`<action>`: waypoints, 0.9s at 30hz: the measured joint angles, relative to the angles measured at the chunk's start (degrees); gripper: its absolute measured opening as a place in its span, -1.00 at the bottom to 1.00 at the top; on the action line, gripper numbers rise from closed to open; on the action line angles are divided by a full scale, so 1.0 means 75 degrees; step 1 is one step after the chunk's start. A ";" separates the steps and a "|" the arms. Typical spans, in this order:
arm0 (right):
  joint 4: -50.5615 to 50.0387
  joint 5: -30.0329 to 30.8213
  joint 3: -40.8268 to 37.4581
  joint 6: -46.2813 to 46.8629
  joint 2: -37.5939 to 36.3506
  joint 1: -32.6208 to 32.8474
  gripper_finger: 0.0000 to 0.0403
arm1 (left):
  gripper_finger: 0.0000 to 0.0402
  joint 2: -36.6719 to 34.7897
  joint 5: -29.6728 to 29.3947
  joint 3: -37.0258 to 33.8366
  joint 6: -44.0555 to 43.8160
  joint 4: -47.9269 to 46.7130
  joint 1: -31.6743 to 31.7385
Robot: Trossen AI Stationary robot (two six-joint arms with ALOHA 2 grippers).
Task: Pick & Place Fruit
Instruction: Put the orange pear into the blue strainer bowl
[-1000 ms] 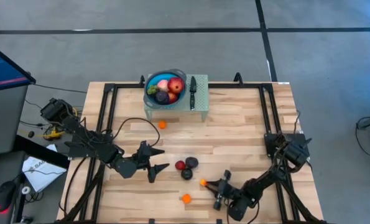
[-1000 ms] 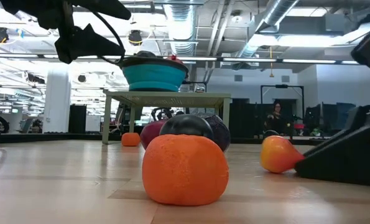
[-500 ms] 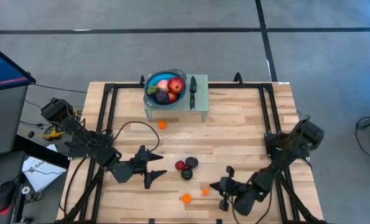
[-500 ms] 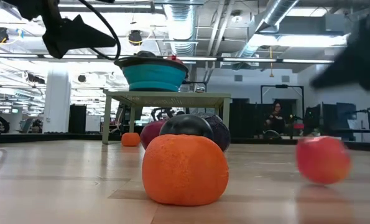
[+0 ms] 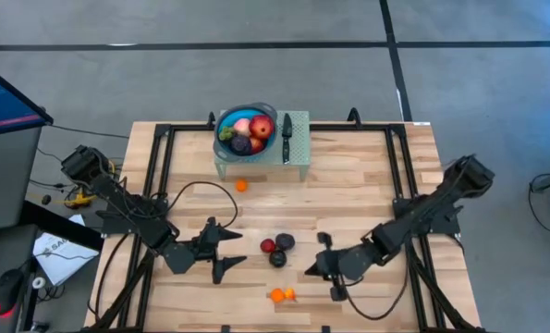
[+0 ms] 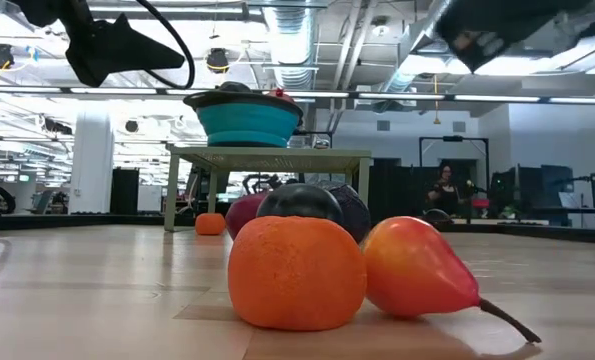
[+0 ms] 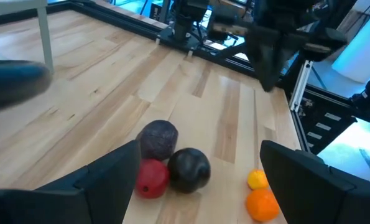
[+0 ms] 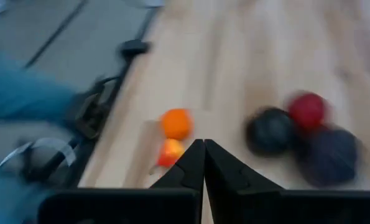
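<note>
Three fruits cluster mid-table: a red one [image 5: 267, 246], a dark purple one [image 5: 285, 241] and a black one [image 5: 277, 259]. An orange [image 5: 275, 296] lies near the near edge, with a pear-shaped orange-red fruit [image 5: 290, 294] resting against its side [image 6: 417, 270]. A tiny orange fruit [image 5: 241, 185] sits by the stand. More fruit fills the blue bowl [image 5: 226, 118]. My left gripper [image 5: 230, 250] hovers open, left of the cluster [image 7: 200, 149]. My right gripper [image 5: 313, 266] hangs shut, raised, right of the cluster [image 8: 203, 149].
The blue bowl stands on a green stand [image 5: 299, 157] at the far edge, next to a black-handled knife [image 5: 287, 134]. Black frame rails [image 5: 160, 166] run along the table's sides. Bare wood lies between the stand and the cluster.
The orange-red fruit, which lay against my right gripper's tip, has rolled toward the near-left and stopped against the orange. My right gripper has risen off the table and turned, with little sideways movement. My left gripper has drifted slightly toward the near edge.
</note>
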 joint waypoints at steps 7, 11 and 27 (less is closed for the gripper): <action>-0.0124 -0.2873 0.0765 -0.1930 0.0878 -0.0332 -0.73 | 0.61 0.0000 -0.0026 0.0001 0.0189 0.0012 0.0029; -0.1478 -0.3364 0.1951 -0.3555 0.1581 -0.0366 -0.51 | 0.61 0.0000 -0.0026 0.0001 0.0211 0.0019 0.0042; -0.6246 -0.3197 0.5752 -0.5066 0.4462 -0.0182 0.10 | 0.61 0.0000 0.0009 0.0000 0.0349 0.0111 0.0042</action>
